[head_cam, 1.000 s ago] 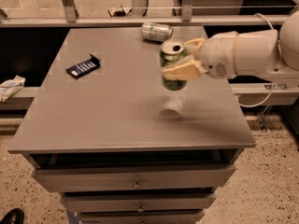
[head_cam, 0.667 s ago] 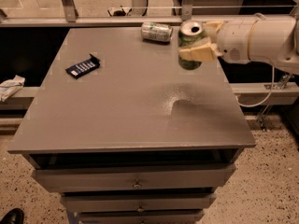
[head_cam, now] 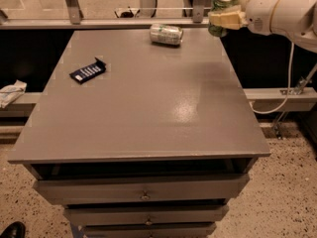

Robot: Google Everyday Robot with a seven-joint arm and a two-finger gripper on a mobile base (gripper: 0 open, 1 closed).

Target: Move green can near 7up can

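The green can (head_cam: pixel 223 3) is dark green with a silver top and a dark opening. It is held upright in the air above the table's far right corner. My gripper (head_cam: pixel 227 18) is shut on it, with a pale finger across its front, and the white arm comes in from the right. The 7up can (head_cam: pixel 166 34), pale silvery with light green marks, lies on its side near the table's far edge, to the left of and below the held can. The two cans are apart.
The grey table (head_cam: pixel 148 113) stands on a cabinet with drawers (head_cam: pixel 143 190). A dark blue packet (head_cam: pixel 87 72) lies on its left part. A metal rail (head_cam: pixel 99 23) runs behind the table. A cable (head_cam: pixel 285 90) hangs at the right.
My gripper has carried the green can up and away from the table's middle right to above the far right corner, closer to the 7up can.
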